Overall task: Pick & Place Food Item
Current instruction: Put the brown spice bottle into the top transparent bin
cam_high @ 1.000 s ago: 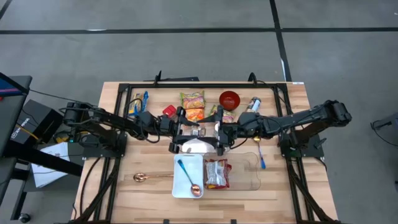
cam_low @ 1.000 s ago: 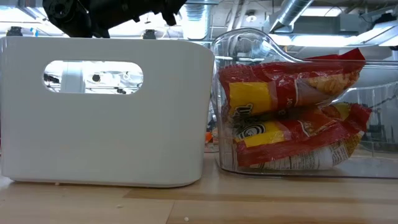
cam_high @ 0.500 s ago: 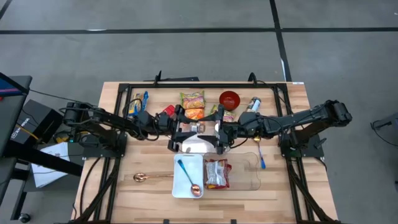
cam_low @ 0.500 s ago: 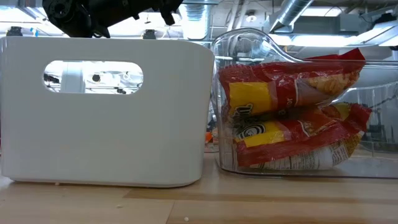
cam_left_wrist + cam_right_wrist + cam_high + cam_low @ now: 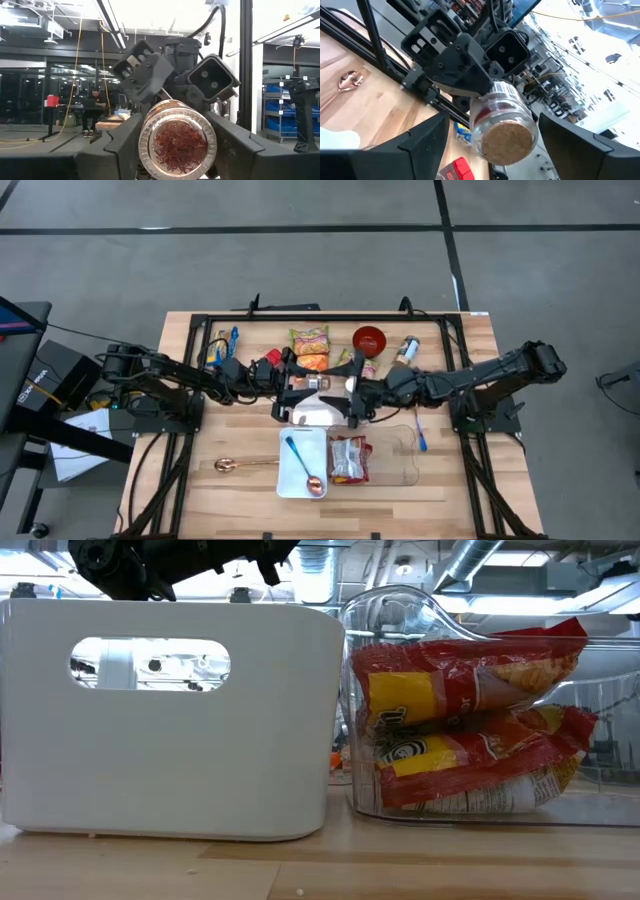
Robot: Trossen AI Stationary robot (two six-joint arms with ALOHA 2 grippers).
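A glass jar [image 5: 177,142] with red contents and a cork lid [image 5: 509,141] hangs in the air over the table's middle, beyond a white bin [image 5: 300,470]. My left gripper [image 5: 177,150] is shut on it, reaching in from the table's left [image 5: 303,387]. Facing it from the right, my right gripper [image 5: 500,150] is open. Its fingers [image 5: 422,145] stand wide on either side of the jar's cork end, with gaps showing and nothing touched. The jar's glass bottom faces the left wrist camera. My left gripper pinches the jar's round glass wall [image 5: 146,145] between its two fingers, one on each opposite side. The fingers come from the table's left, roughly level, and run along the jar's length. The jar lies on its side, lifted clear, cork end toward my right gripper.
A clear bin [image 5: 385,460] with red snack bags [image 5: 470,720] stands beside the white bin, which holds one spoon. A copper spoon [image 5: 240,465] lies at its left. Noodle packs [image 5: 310,347], a red bowl [image 5: 369,338] and a bottle [image 5: 405,348] line the far side.
My right wrist has rolled a little, and its forearm has swung slightly toward the table's near edge, uncovering more of the bottle at the back. The jar has stayed in the air in my left gripper.
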